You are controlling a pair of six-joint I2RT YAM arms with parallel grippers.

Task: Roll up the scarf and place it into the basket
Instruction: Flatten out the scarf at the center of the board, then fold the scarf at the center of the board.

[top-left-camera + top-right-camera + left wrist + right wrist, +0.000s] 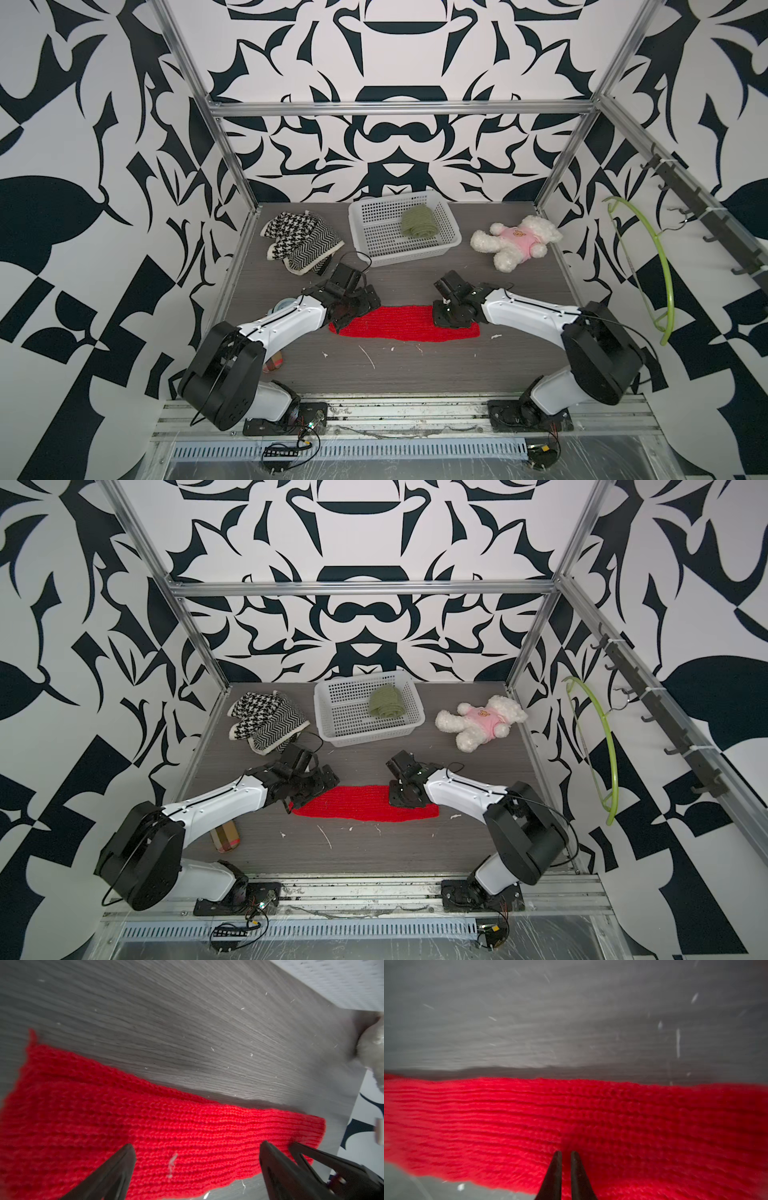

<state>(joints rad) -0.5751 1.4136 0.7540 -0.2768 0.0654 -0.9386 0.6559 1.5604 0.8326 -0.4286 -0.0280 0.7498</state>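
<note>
Red scarf (pixel 405 326) lies flat and unrolled, just below centre in both top views. It's soft, light, floppy knit, so the best hold looks like a short end, at the corners. Left gripper (pixel 197 1146) hangs over its frame-left end, jaws wide. Right gripper (pixel 566 1156) is low over it, jaws down to a slit. Yarn nipped? Too blurry to tell. From above, that frame-left end is hidden. Basket (pixel 358 232) sits upper centre.
</note>
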